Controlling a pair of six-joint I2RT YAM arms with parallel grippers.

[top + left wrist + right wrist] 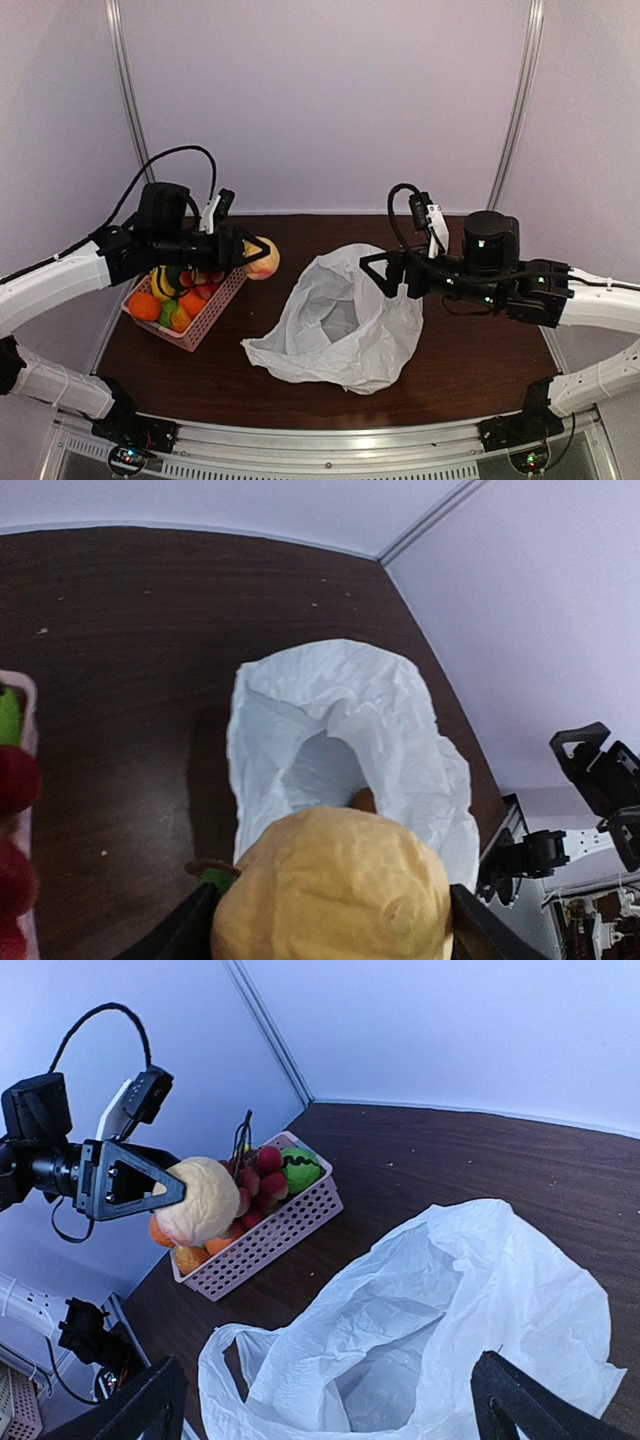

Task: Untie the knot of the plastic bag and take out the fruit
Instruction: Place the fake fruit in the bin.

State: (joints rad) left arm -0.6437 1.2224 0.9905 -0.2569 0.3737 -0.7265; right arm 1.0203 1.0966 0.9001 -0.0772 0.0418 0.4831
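The left gripper [256,256] was clamped on a pale yellow fruit [264,258] and held it in the air, right by the far corner of the pink basket [207,322]. That basket was loaded with oranges, red fruit and something green. Across the way, the right gripper [375,275] hung over the plastic bag [340,325] with its jaws spread wide and nothing in them. The bag lay crumpled in the middle of the tabletop [470,350], just beside the basket, its mouth gaping open away from the back wall.
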